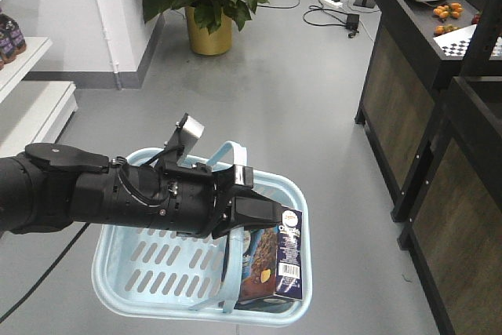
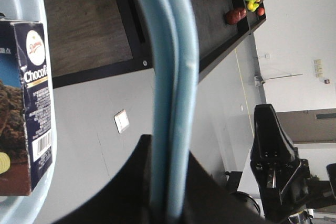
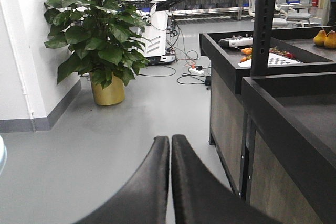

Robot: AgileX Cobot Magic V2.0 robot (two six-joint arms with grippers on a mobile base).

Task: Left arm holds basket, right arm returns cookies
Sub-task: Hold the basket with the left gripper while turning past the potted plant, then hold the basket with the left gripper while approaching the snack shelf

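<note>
While the left tool (image 1: 243,211) clamps the handles (image 2: 173,77) of the basket (image 1: 274,183), the cookies (image 1: 274,260) stand inside the basket against its end wall, so I judge the right tool (image 3: 170,145), closed on nothing, must stay closed and out of the basket while I next drive on with it.

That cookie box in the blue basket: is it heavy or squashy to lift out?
The cookie box looks like thin printed card, so probably light but crushable if squeezed hard. Its flat faces should grip well, though the glossy print may be slippery. It seems to stand on edge by the basket wall, so a nudge may topple it.
</note>
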